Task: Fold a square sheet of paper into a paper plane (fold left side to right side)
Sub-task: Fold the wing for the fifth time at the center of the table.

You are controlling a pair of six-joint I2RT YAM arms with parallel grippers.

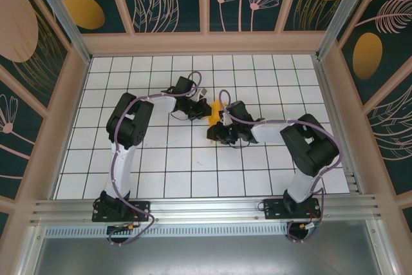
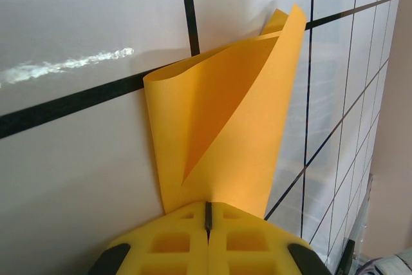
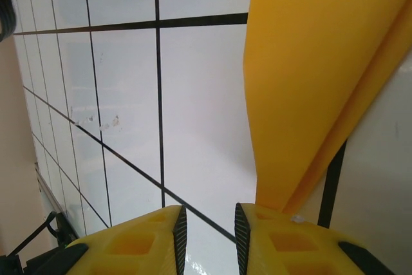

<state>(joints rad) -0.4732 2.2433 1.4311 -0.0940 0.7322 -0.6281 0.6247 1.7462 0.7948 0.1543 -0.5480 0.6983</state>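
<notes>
Tightly pressed together, the left fingers (image 2: pixel 167 243) are clenched on one edge of the square sheet of paper (image 2: pixel 225 133), which is curled over on itself above the gridded tabletop (image 2: pixel 77 178), near its middle. The right fingers (image 3: pixel 138 249) are held apart, released; the sheet rises just beside one of them, and whether it is touched cannot be told. From above, most of the sheet is hidden by the two wrists. A pale smear (image 2: pixel 64 66) is seen on the tabletop near the sheet.

the orange-yellow square sheet of paper (image 2: pixel 225 127) stands curled, seemingly half folded, mid-table.
</notes>
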